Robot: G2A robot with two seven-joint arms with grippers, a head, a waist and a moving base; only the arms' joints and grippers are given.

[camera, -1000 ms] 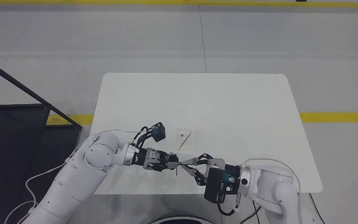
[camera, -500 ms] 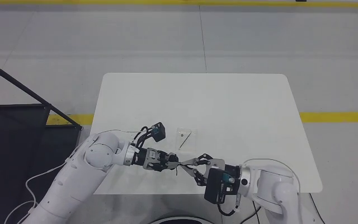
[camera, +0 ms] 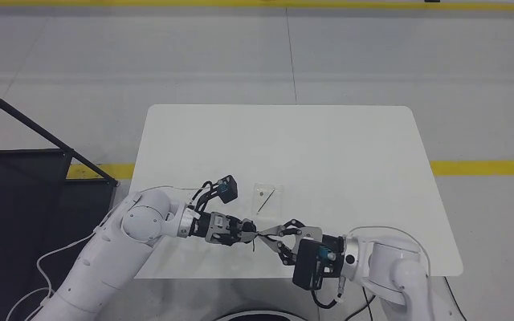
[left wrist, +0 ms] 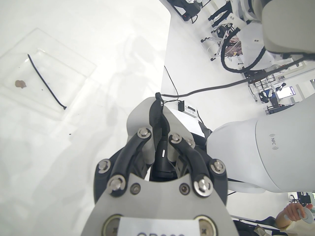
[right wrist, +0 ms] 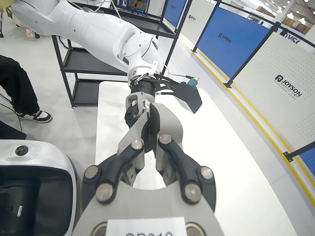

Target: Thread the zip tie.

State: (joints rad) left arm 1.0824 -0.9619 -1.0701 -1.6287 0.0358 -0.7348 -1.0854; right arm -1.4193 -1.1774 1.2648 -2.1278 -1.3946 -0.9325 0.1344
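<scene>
My two grippers meet tip to tip just above the front part of the white table. The left gripper is shut on a black zip tie, a short dark piece of which hangs below the tips. In the left wrist view its head pokes out past the closed left gripper. The right gripper comes from the opposite side and is shut on the same tie. Its dark pads are pressed together in the right wrist view, right against the left gripper.
A second black zip tie lies on a clear plate just behind the grippers, beside a small brown speck. The same plate sits mid-table. The table edge is a little in front of the grippers.
</scene>
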